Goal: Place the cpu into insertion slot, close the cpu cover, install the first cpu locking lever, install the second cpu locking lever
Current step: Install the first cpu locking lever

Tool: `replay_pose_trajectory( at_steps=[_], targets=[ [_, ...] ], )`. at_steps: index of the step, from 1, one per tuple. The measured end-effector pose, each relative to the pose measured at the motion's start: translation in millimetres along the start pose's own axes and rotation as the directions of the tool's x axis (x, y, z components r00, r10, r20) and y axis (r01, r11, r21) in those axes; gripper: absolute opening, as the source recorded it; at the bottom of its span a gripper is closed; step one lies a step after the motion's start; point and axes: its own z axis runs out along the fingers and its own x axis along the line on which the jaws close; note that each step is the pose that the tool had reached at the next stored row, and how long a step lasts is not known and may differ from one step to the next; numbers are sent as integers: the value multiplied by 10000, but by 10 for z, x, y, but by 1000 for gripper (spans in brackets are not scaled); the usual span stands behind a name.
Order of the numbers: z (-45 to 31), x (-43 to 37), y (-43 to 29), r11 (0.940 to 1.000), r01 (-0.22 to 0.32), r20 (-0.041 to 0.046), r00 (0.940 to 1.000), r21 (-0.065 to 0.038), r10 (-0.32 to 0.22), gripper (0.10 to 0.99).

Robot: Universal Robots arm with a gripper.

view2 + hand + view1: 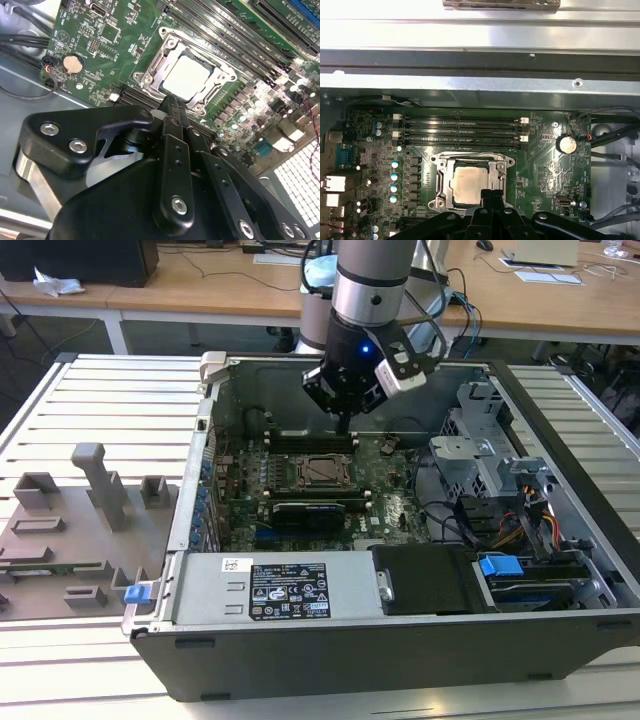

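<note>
In both wrist views the cpu (186, 76) (468, 184) is seen lying flat in the insertion slot (150, 80) (441, 182), with the cpu cover (216, 86) (470, 160) framing it. In the exterior view the chip is hard to make out inside the computer case (400, 645) on the counter (110, 415). The gripper (171, 107) (492, 196) (343, 426) is pinched narrow and empty, its tips at the slot's edge. Its body hides part of the green motherboard (125, 30) (540, 165).

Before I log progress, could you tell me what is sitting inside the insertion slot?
The cpu lies inside the insertion slot, framed by the cpu cover. The end effector covers one edge; the contacts beneath are hidden.
</note>
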Motion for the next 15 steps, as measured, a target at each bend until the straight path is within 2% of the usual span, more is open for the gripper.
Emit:
replay_pose_trajectory(
  at_steps=[9, 15],
  targets=[
    [-102, 3, 6, 10000, 0, 0, 10000, 0, 0, 106],
    [-224, 6, 12, 10000, 0, 0, 10000, 0, 0, 106]
  ],
)
